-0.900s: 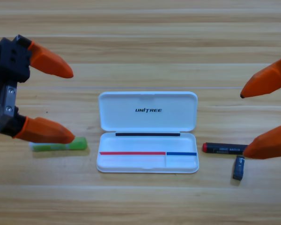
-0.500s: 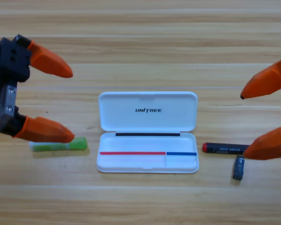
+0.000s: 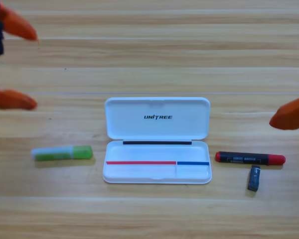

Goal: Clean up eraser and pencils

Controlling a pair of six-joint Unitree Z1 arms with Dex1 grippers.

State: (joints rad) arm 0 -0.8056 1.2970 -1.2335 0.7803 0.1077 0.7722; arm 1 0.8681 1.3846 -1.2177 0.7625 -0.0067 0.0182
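Observation:
The light green pencil (image 3: pixel 62 153) lies flat on the table, left of the open white case (image 3: pixel 157 172). Right of the case lies the black pencil (image 3: pixel 250 158) with red ends. Just below its right half sits the small dark eraser (image 3: pixel 253 178), almost touching it. My left gripper (image 3: pixel 35 70) is at the upper left edge, open and empty, well above the green pencil. At the right edge my right gripper (image 3: pixel 287 103) is partly cut off. It is open and holds nothing, above the black pencil.
The case's lid (image 3: pixel 157 118) lies folded back toward the top of the picture, and its tray holds nothing loose. Bare wooden table (image 3: pixel 154 55) runs all around the case and the three items.
Both grippers drew back up and outward toward the picture's edges. The black pencil's right end, which the jaws covered before, now shows. No item moved.

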